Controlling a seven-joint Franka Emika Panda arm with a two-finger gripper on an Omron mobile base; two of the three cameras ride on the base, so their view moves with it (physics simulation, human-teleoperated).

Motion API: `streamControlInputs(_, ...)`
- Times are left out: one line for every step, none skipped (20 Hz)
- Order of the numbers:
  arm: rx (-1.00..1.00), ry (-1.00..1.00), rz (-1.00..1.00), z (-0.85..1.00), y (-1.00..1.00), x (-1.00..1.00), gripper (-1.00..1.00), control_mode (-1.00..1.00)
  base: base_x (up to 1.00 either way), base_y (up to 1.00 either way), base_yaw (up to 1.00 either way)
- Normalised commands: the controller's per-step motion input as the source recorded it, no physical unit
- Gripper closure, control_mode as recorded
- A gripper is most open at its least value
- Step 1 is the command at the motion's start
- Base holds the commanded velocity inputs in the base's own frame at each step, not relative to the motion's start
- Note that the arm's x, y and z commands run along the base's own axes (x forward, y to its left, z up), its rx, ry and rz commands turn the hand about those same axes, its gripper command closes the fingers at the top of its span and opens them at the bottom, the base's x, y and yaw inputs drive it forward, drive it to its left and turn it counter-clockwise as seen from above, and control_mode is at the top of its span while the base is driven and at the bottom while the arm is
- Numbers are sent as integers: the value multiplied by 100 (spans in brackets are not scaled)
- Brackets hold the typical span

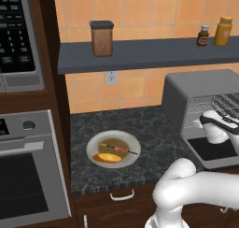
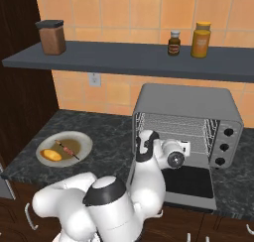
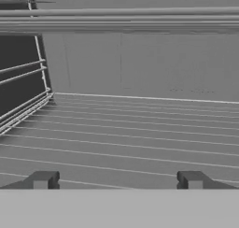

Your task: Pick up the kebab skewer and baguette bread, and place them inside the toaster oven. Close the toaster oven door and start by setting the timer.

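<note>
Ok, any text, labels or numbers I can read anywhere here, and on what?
No text can be read anywhere.
Black microwave button panel: white markings, too small and blurred.
Small dark-brown bottle on the grey shelf: pale label, blurred.
Yellow-orange jar and brown lidded canister: no lettering visible.
Grey toaster oven with three dark knobs: no markings legible.

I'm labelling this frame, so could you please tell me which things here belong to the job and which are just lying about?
Job:
kebab skewer, on the plate
baguette bread, same plate
toaster oven
toaster oven door, open
gripper, open, facing the wire rack

Lying about:
brown canister
small dark bottle
yellow jar
microwave
built-in oven
</note>
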Motion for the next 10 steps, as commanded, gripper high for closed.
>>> streamControlInputs(-7, 10, 0, -100, -10, -52, -100, -100, 0, 0, 0)
streamControlInputs(-11, 13, 0, -100, 0, -66, -100, -100, 0, 0, 0)
streamControlInputs(-12, 12, 0, -100, -1, -75, -100, -100, 0, 0, 0)
streamControlInputs(-13, 12, 0, -100, 0, -83, -100, -100, 0, 0, 0)
streamControlInputs(-14, 15, 0, -100, -2, -89, -100, -100, 0, 0, 0)
streamControlInputs(-13, 19, 0, -96, -9, -91, -100, -100, 0, 0, 0)
streamControlInputs(-15, 20, 0, -96, -8, -96, -100, -100, 0, 0, 0)
streamControlInputs(-13, 21, 0, -87, -15, -100, -100, -100, 0, 0, 0)
streamControlInputs(-12, 21, 0, -84, -21, -100, -100, -100, 0, 0, 0)
streamControlInputs(-12, 19, 0, -79, -20, -100, -100, -100, 0, 0, 0)
